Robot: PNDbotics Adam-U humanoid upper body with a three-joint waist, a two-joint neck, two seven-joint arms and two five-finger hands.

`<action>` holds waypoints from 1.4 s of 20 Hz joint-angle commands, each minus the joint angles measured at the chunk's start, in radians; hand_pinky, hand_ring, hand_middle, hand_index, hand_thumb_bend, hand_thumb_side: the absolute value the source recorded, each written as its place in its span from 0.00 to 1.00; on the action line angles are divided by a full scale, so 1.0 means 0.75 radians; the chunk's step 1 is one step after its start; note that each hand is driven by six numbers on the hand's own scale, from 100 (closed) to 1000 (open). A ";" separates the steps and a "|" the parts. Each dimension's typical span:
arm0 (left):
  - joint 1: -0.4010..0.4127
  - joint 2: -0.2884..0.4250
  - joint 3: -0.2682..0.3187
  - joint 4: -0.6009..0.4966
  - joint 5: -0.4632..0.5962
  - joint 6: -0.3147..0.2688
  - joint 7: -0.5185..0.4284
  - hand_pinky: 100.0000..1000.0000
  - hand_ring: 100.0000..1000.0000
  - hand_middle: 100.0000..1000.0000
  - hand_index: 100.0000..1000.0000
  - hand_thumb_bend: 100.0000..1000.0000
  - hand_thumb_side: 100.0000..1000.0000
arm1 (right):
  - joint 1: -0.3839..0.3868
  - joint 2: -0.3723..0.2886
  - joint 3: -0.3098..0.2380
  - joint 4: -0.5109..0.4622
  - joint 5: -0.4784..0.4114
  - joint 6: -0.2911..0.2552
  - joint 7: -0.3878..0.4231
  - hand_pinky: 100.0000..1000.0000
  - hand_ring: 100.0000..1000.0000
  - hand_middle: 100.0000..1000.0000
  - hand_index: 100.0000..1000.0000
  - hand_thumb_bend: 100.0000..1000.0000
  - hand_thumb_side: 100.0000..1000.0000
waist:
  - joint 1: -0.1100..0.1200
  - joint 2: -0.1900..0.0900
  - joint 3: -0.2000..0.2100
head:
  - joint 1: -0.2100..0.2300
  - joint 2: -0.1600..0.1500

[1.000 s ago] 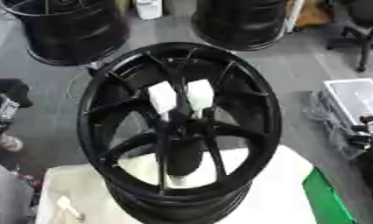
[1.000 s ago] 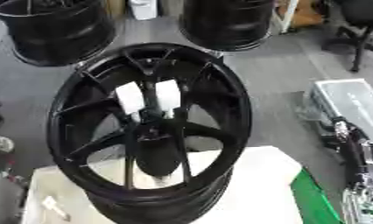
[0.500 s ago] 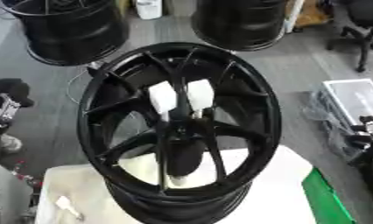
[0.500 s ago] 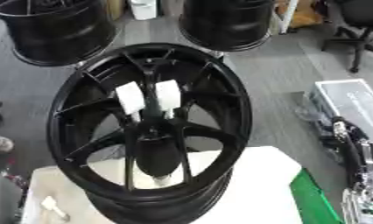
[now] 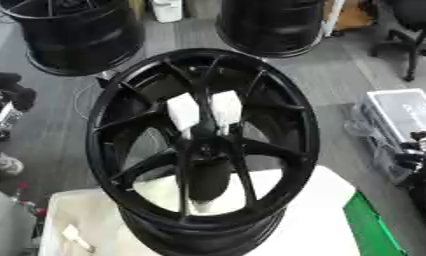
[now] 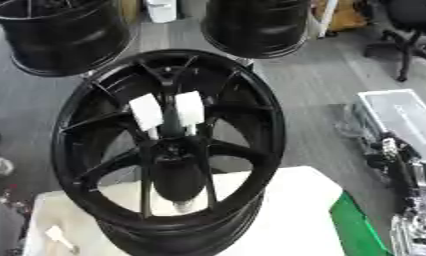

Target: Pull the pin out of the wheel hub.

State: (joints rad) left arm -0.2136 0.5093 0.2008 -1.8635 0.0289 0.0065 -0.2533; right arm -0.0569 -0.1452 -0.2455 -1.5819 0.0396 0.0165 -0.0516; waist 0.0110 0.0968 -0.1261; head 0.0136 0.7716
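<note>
A large black wheel hub (image 5: 203,145) stands tilted on a white pad (image 5: 295,220), its open face towards me. Two white block-shaped pieces (image 5: 183,112) (image 5: 226,106) sit side by side on the spokes just above the centre. A small pale piece (image 6: 183,204) shows low inside the barrel. My left hand (image 5: 5,102) is a black and silver shape at the far left edge, well away from the hub. At the right edge my right hand (image 6: 387,152) hangs beside the hub, apart from it. Neither hand touches anything.
Two more black wheels (image 5: 72,35) (image 5: 273,22) stand on the floor behind. A grey case (image 6: 400,117) lies at the right. A green strip (image 5: 370,225) borders the pad's right side. A small white tag (image 5: 76,235) lies on the pad at the lower left.
</note>
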 commanded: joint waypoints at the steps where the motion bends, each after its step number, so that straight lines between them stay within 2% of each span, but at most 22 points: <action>1: -0.102 0.326 -0.106 -0.009 0.011 -0.087 -0.064 0.66 0.49 0.51 0.68 0.62 0.33 | -0.006 -0.029 0.003 -0.017 0.005 0.000 0.006 0.65 0.56 0.60 0.77 0.00 0.74 | 0.004 -0.021 -0.011 | 0.006 -0.002; 4: -0.215 0.523 -0.235 0.034 -0.013 -0.176 -0.176 0.69 0.55 0.57 0.71 0.65 0.30 | -0.010 -0.034 0.010 -0.017 0.007 -0.001 0.014 0.65 0.56 0.60 0.77 0.00 0.74 | 0.010 -0.022 -0.023 | 0.014 -0.002; 6: -0.310 0.639 -0.357 0.055 -0.045 -0.269 -0.314 0.72 0.59 0.59 0.71 0.64 0.25 | -0.014 -0.039 0.018 -0.016 0.009 -0.001 0.021 0.65 0.56 0.60 0.77 0.00 0.74 | 0.014 -0.021 -0.033 | 0.019 -0.002; 7: -0.346 0.663 -0.393 0.078 -0.053 -0.305 -0.368 0.72 0.59 0.59 0.71 0.64 0.25 | -0.014 -0.040 0.018 -0.016 0.009 -0.001 0.023 0.65 0.56 0.60 0.77 0.00 0.74 | 0.014 -0.021 -0.034 | 0.019 -0.002; 8: -0.381 0.691 -0.438 0.092 -0.065 -0.343 -0.425 0.75 0.65 0.63 0.73 0.64 0.20 | -0.013 -0.043 0.020 -0.014 0.010 -0.001 0.025 0.65 0.56 0.60 0.77 0.00 0.74 | 0.019 -0.023 -0.039 | 0.029 -0.002; 10: -0.483 0.727 -0.566 0.109 -0.103 -0.424 -0.579 0.77 0.69 0.66 0.74 0.63 0.15 | -0.012 -0.051 0.025 -0.012 0.012 0.001 0.029 0.65 0.56 0.60 0.77 0.00 0.74 | 0.029 -0.026 -0.053 | 0.041 -0.004; 13: -0.626 0.673 -0.683 0.166 -0.136 -0.503 -0.745 0.79 0.71 0.68 0.75 0.60 0.07 | -0.006 -0.057 0.028 -0.009 0.013 0.002 0.032 0.65 0.56 0.60 0.77 0.00 0.75 | 0.038 -0.032 -0.058 | 0.044 -0.002; 16: -0.750 0.582 -0.778 0.225 -0.166 -0.561 -0.853 0.80 0.73 0.70 0.76 0.61 0.04 | -0.005 -0.061 0.031 -0.008 0.014 0.002 0.036 0.65 0.56 0.60 0.77 0.00 0.75 | 0.045 -0.035 -0.063 | 0.044 -0.003; 23: -0.877 0.404 -0.968 0.380 -0.283 -0.674 -0.871 0.80 0.74 0.71 0.76 0.62 0.04 | 0.000 -0.065 0.033 -0.007 0.015 0.004 0.040 0.65 0.56 0.60 0.77 0.00 0.76 | 0.060 -0.039 -0.082 | 0.051 -0.005; 28: -0.905 0.320 -1.030 0.466 -0.342 -0.735 -0.872 0.80 0.73 0.71 0.76 0.61 0.03 | 0.000 -0.063 0.037 -0.008 0.016 0.006 0.046 0.65 0.56 0.60 0.77 0.00 0.76 | 0.067 -0.040 -0.099 | 0.062 -0.005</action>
State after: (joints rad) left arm -0.8711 0.7431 -0.5723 -1.5225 -0.2161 -0.3717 -0.7479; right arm -0.0518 -0.1715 -0.2200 -1.5753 0.0478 0.0223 -0.0216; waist 0.0651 0.0831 -0.1996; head 0.0560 0.7717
